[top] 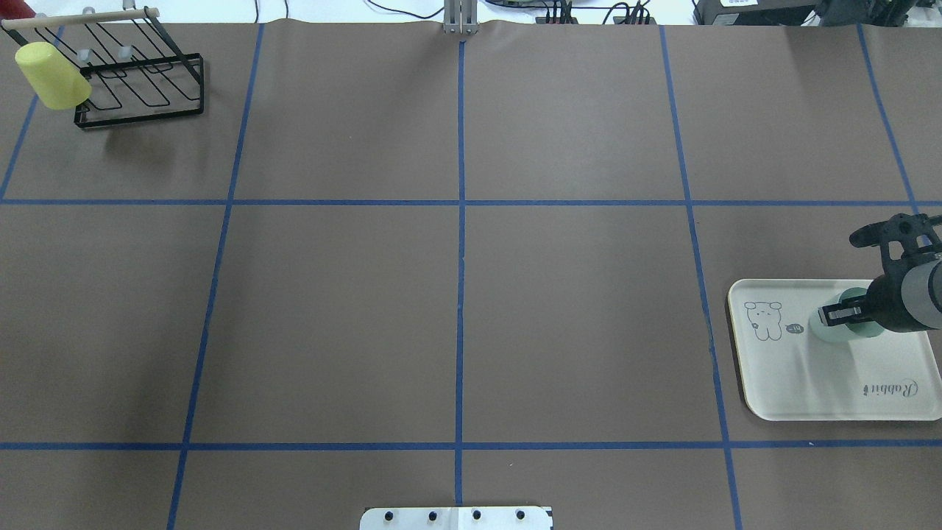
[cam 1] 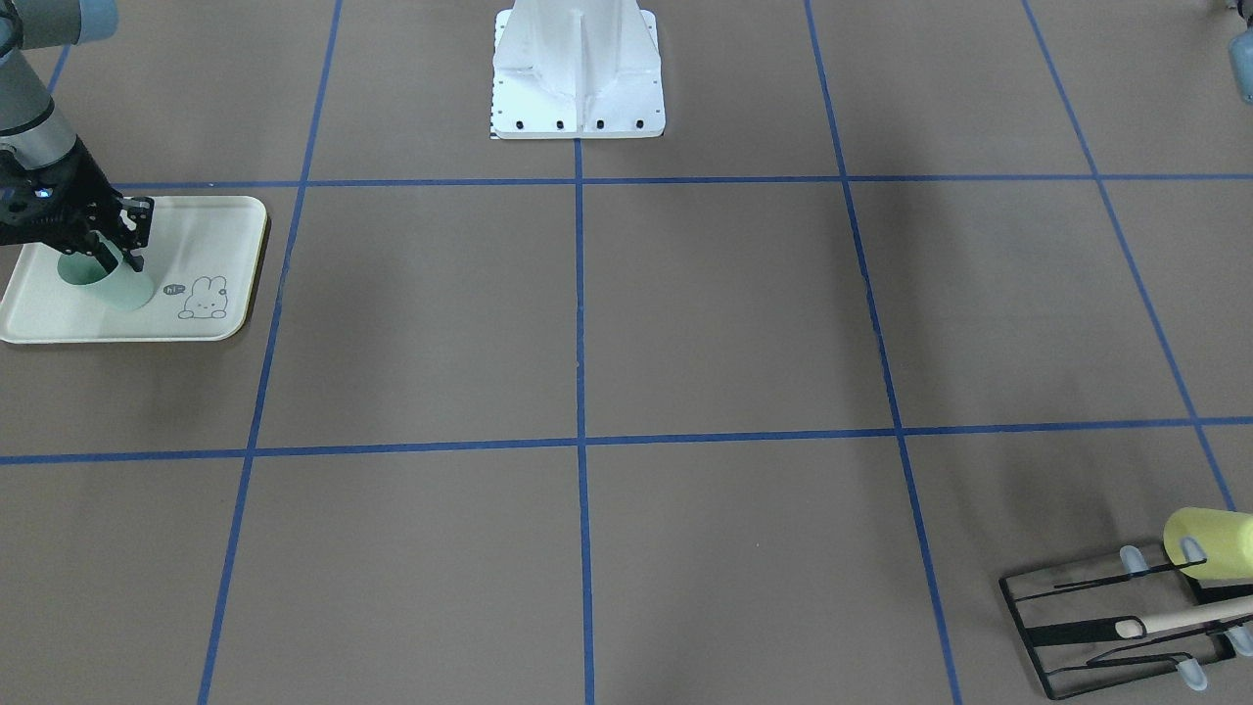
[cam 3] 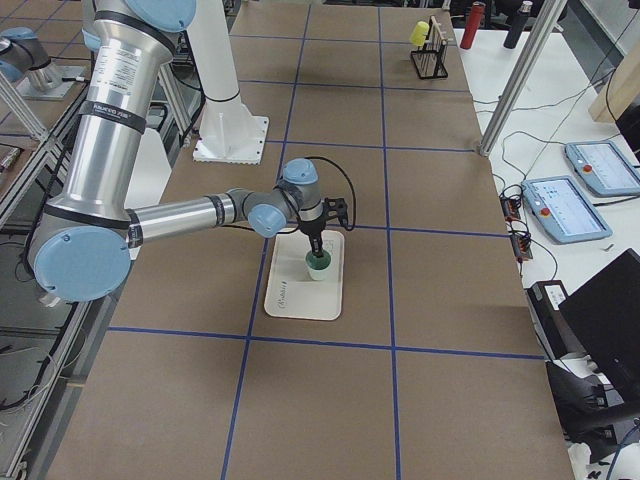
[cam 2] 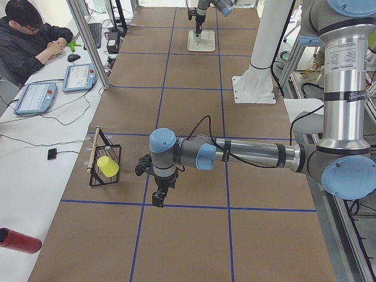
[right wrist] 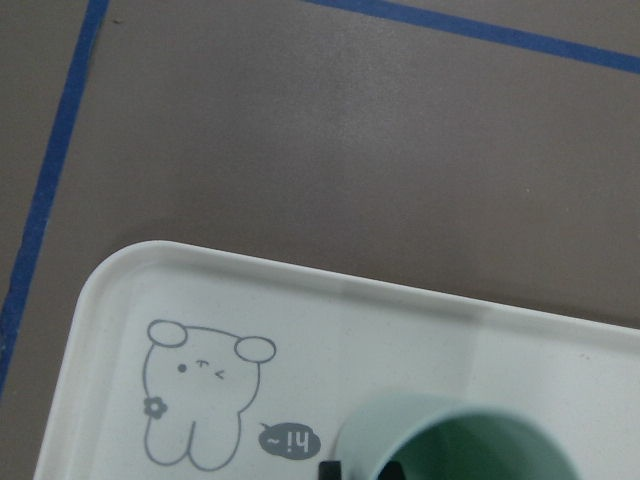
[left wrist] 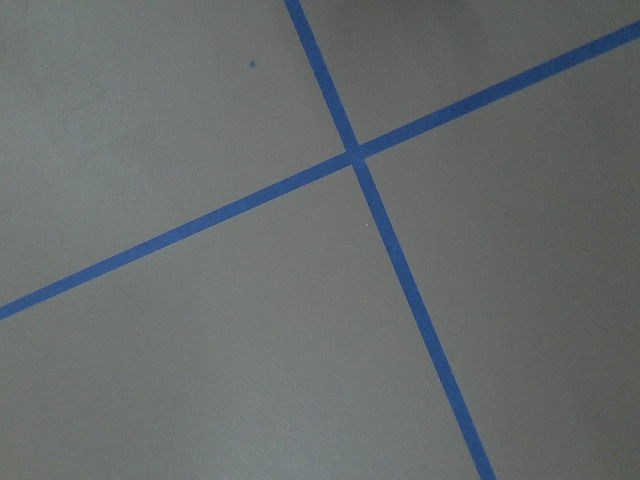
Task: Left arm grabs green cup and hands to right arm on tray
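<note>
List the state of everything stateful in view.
cream rectangular tray: flat on the table, holding one cup.
pale mint-green plastic cup: upright on that tray, mouth up.
right gripper: fingers straddle the cup's rim; opening.
left gripper: above bare table; wide open.
yellow-green plastic cup: on its side on the black wire rack.

The overhead camera looked down from behind the robot; the front-facing one faced it, base (cam 1: 578,73) at 12 o'clock. Both shared the tray (top: 809,383), at 3 and 9 o'clock respectively. Side cameras looked along the counter (cam 2: 188,70); wrist cameras hung close above it.
</note>
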`<action>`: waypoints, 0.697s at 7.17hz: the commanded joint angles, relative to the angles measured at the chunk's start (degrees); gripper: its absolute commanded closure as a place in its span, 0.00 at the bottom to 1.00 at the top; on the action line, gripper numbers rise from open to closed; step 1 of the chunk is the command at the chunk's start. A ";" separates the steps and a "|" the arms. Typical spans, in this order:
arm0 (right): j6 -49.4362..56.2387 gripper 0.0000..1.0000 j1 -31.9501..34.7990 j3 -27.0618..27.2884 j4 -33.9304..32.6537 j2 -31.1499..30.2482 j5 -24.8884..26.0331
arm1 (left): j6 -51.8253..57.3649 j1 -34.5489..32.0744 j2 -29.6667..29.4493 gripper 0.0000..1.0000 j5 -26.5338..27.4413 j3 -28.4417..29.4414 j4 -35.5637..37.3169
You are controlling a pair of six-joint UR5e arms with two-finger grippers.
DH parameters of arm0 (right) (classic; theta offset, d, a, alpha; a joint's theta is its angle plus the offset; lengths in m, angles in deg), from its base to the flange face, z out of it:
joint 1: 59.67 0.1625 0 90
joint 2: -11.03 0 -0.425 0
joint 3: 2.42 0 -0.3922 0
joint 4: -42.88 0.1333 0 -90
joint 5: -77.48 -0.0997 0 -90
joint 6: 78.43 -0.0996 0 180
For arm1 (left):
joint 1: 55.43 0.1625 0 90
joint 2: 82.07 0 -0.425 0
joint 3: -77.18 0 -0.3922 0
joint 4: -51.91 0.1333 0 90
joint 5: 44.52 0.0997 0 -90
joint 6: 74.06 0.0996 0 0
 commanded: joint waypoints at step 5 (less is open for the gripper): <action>12.29 0.00 11.73 1.30 -8.12 4.66 -7.11 | 0.00 0.03 -0.05 0.00 -0.07 -0.04 -0.17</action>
